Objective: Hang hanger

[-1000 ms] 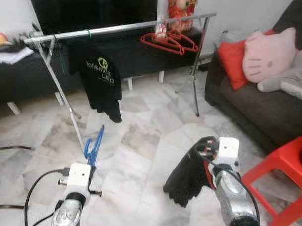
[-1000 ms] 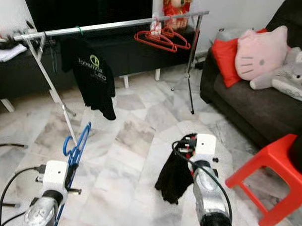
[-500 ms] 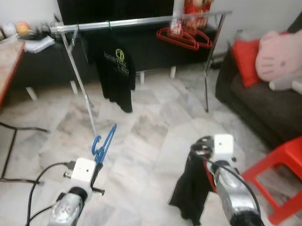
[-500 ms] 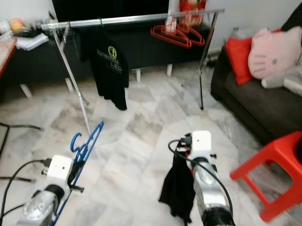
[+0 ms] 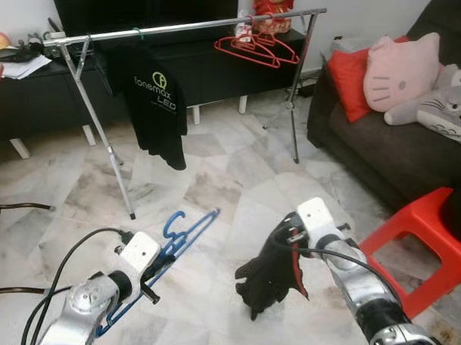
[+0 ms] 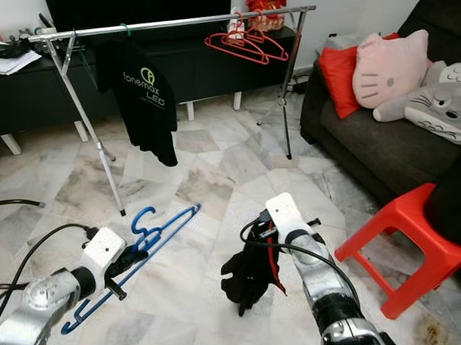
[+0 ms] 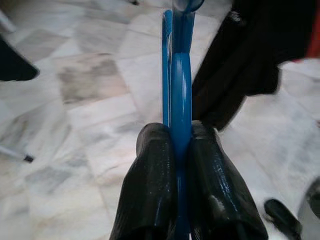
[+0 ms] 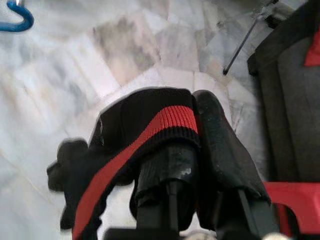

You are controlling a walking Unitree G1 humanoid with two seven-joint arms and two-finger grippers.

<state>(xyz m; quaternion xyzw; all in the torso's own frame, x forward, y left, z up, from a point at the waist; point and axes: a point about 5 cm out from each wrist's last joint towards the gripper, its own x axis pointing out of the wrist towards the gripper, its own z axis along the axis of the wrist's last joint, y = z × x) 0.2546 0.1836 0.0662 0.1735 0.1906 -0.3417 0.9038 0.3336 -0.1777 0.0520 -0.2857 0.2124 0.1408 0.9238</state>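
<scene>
My left gripper (image 5: 157, 267) is shut on a blue hanger (image 5: 184, 230), held low over the marble floor; its two black fingers (image 7: 152, 185) clamp the hanger's bar (image 7: 179, 90). My right gripper (image 5: 286, 242) is shut on a black garment with a red trim (image 5: 268, 276), which dangles bunched just to the right of the hanger. The red collar band (image 8: 172, 119) lies across the right fingers. Ahead stands a silver clothes rail (image 5: 190, 26) carrying a black T-shirt (image 5: 153, 105) on its left part and red hangers (image 5: 254, 48) toward its right end.
A dark sofa (image 5: 383, 147) with a pink plush cushion (image 5: 400, 72) and a red cushion (image 5: 347, 78) lines the right side. A red plastic stool (image 5: 425, 244) stands close to my right arm. A black TV cabinet (image 5: 211, 73) runs behind the rail.
The camera has shifted. The blue hanger now tilts to the right, toward the garment. The garment in the right gripper hangs more bunched and nearer to the left gripper.
</scene>
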